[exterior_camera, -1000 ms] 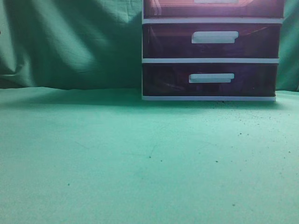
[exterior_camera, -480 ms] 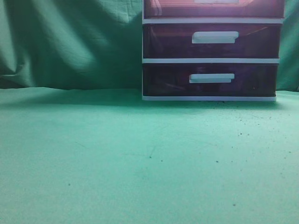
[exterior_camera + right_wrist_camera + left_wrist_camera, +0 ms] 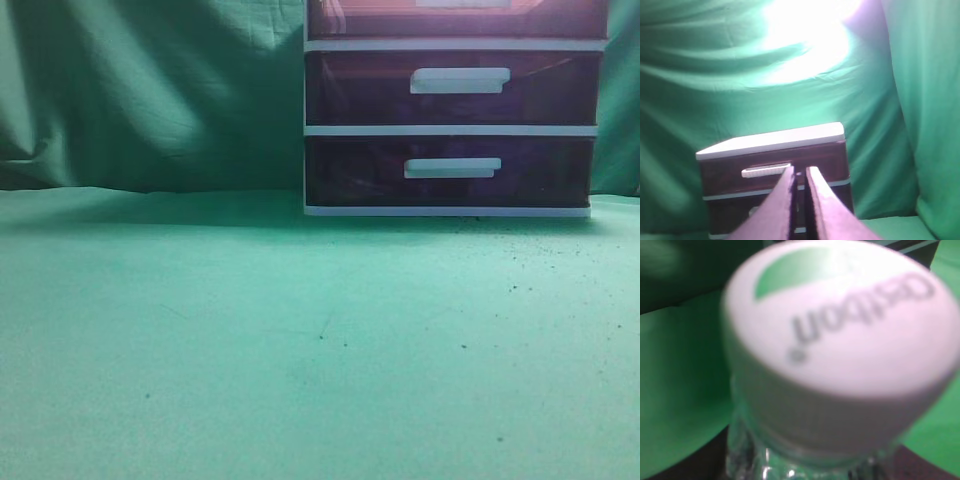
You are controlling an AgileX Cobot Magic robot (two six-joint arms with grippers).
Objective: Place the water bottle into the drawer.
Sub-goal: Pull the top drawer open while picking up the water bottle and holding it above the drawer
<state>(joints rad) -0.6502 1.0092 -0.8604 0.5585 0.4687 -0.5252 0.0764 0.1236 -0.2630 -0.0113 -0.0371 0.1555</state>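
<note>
The water bottle fills the left wrist view, its white printed cap toward the camera and its clear neck below. My left gripper holds it off the table; the bottle hides the jaws. The drawer, dark purple-brown with a white bar handle, is cut off at the top of the exterior view and looks shut. In the right wrist view the drawer sits under the unit's white top. My right gripper is shut and empty, in the air in front of the unit. Neither gripper shows in the exterior view.
Two lower drawers of the same look are shut. The unit stands at the back right of a green cloth table. Green cloth hangs behind and beside it.
</note>
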